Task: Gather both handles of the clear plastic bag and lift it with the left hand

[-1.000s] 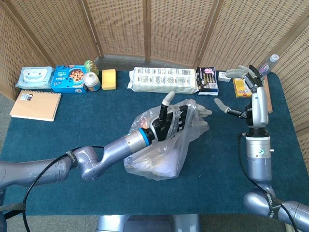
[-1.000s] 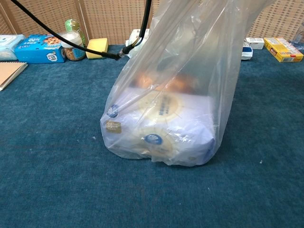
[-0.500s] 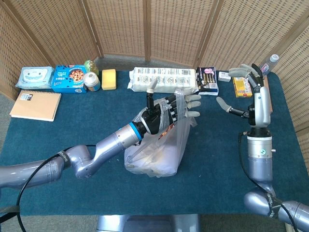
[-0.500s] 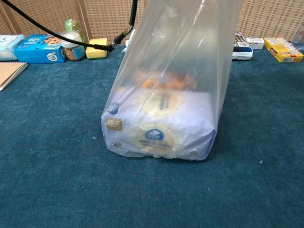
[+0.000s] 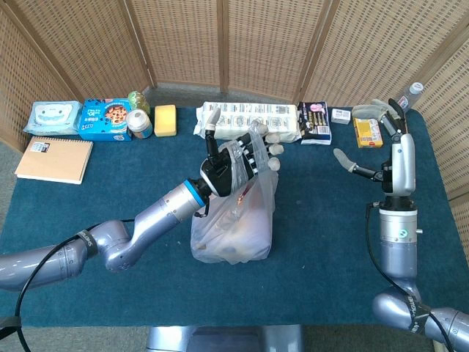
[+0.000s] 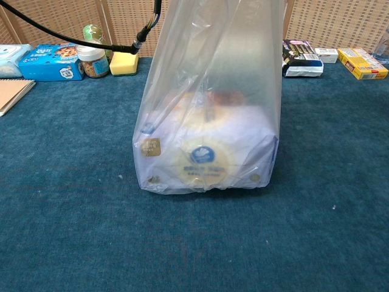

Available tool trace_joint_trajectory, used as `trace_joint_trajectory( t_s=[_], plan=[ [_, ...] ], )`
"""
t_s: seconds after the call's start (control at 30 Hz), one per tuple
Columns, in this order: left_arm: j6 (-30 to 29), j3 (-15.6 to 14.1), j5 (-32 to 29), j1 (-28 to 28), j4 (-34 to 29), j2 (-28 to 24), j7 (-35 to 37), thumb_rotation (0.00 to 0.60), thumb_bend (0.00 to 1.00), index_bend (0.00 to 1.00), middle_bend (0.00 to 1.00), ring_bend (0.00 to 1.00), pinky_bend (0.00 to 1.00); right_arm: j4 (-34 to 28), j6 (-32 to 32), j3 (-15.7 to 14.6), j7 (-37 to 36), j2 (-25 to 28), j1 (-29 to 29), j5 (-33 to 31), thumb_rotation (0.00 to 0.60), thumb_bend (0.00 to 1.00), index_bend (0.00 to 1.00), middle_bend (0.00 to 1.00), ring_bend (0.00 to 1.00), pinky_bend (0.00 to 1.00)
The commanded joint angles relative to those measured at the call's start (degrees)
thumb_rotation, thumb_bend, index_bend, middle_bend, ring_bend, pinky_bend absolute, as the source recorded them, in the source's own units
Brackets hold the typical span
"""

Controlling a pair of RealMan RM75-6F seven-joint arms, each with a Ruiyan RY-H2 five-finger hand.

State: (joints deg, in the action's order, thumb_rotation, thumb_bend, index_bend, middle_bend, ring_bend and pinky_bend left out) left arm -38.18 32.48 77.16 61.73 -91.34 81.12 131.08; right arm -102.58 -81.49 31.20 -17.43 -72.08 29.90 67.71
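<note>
A: Table (image 5: 88,213) under a deep blue, short-piled cloth; woven cane screens (image 5: 176,44) stand behind it. What lies along the far edge?

B: A tan notebook (image 5: 53,159), a wipes pack (image 5: 53,116), a blue snack box (image 5: 105,119), a jar (image 5: 139,124), a yellow sponge (image 5: 165,120), a long white multipack (image 5: 249,119), a dark packet (image 5: 314,122) and a yellow box (image 5: 366,132).

A: And the clear plastic bag (image 5: 233,220)?

B: Mid-table, thin and crinkled, drawn up tall. In the chest view its base hangs above the cloth, with a white, blue-labelled package (image 6: 206,161) inside.

A: The hands?

B: The left hand (image 5: 233,158) grips the bunched handles (image 5: 249,143) at the top. The right hand (image 5: 381,139) is raised near the right edge, fingers spread, holding nothing.
</note>
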Motion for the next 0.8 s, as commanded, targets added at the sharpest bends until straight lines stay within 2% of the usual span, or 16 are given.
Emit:
trace_joint_trajectory(
  t_s=[0.03,0.07,0.1,0.23,0.43,0.53,0.63,0.8],
  plan=[
    [0.49,0.70,-1.30,-0.40,-1.10,-0.57,0.02,0.001,0.19,0.49,0.48,0.42,0.52,0.67,0.64,0.24,0.29,-0.17,0.45,-0.61,0.600,0.22,0.34,0.31,0.18,0.03],
    [0.65,1.04,-1.83,-0.52,-1.55,-0.77,-0.03,0.011,0.21,0.51,0.49,0.43,0.53,0.95,0.82,0.32,0.39,-0.24,0.59,-0.82,0.600,0.22,0.34,0.31,0.18,0.03],
    [0.83,1.52,-2.44,-0.67,-2.07,-1.04,-0.16,0.052,0.23,0.53,0.51,0.45,0.55,1.37,1.12,0.45,0.46,-0.33,0.79,-1.19,0.600,0.22,0.34,0.31,0.18,0.03],
    [1.96,3.20,-4.00,-0.66,-3.24,-2.26,-2.10,0.289,0.33,0.61,0.60,0.55,0.62,2.69,2.16,0.51,0.56,-0.53,1.10,-2.38,0.600,0.22,0.34,0.32,0.19,0.04],
    [4.05,5.83,-6.87,-0.58,-4.10,-3.54,-4.48,0.552,0.39,0.70,0.69,0.62,0.64,3.79,3.91,-0.53,1.30,-0.16,0.79,-3.59,0.600,0.23,0.41,0.39,0.25,0.13],
    [5.11,7.46,-8.07,-0.37,-4.33,-4.03,-5.62,0.599,0.40,0.73,0.71,0.64,0.65,3.94,4.70,-1.77,2.19,0.00,0.25,-4.06,0.600,0.23,0.45,0.41,0.30,0.19],
    [6.36,9.22,-9.31,-0.02,-4.58,-4.59,-6.52,0.600,0.41,0.73,0.72,0.64,0.65,4.85,6.70,-2.98,3.14,0.21,0.29,-4.82,0.600,0.23,0.49,0.44,0.33,0.26],
    [8.35,12.78,-11.31,0.49,-5.30,-5.68,-8.09,0.600,0.41,0.73,0.72,0.64,0.65,4.46,7.42,-6.43,2.89,0.94,-2.09,-3.69,0.600,0.23,0.52,0.45,0.35,0.27]
  ],
)
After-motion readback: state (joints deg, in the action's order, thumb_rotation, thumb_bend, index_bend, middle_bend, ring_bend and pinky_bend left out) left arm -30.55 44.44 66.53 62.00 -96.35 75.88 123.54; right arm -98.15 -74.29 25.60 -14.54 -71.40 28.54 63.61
